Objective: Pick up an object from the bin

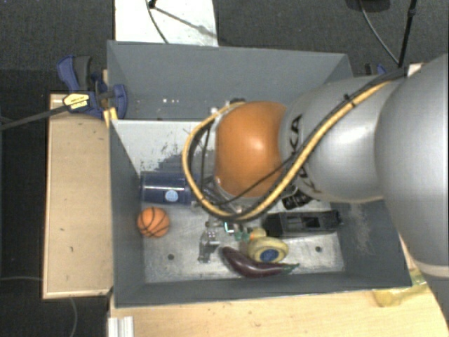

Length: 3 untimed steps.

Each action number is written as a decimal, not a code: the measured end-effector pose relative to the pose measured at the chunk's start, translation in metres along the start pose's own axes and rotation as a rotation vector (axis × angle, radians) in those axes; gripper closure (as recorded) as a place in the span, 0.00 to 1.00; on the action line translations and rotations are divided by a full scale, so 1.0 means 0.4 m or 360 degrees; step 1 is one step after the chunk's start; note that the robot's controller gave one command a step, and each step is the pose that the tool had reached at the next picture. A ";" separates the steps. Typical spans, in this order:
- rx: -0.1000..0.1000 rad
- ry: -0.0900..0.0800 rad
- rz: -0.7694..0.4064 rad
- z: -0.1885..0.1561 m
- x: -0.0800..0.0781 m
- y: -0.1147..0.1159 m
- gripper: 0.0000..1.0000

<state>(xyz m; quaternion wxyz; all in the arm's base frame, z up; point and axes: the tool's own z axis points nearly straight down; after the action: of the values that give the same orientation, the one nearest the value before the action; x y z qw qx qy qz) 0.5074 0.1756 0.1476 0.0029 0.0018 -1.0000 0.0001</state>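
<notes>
My gripper (pixel 208 244) hangs below the orange wrist cover, low over the bin floor near the front middle. Nothing shows in its grasp. An orange ball with dark seams (pixel 153 222) lies to its left, apart from it. A dark blue can (pixel 163 189) lies on its side behind the ball, by the left wall. Just right of the gripper sits a cream tape roll with a blue core (pixel 266 248). A dark purple toy eggplant (pixel 254 265) lies in front of the roll, touching it.
A flat black box-like thing (pixel 303 222) lies at the right of the bin, partly under the arm. The big silver arm and its orange cover hide the bin's middle and back right. Bare floor shows between the ball and the gripper.
</notes>
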 end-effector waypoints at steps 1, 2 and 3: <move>-0.0002 -0.0012 0.0010 -0.010 -0.005 -0.002 0.00; -0.0005 -0.0021 -0.0084 0.159 -0.095 0.170 0.00; -0.0001 -0.0009 -0.0082 0.129 -0.079 0.197 0.00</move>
<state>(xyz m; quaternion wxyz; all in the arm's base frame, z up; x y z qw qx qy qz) 0.5383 0.2543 0.0959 0.0000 0.0274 -0.9996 -0.0004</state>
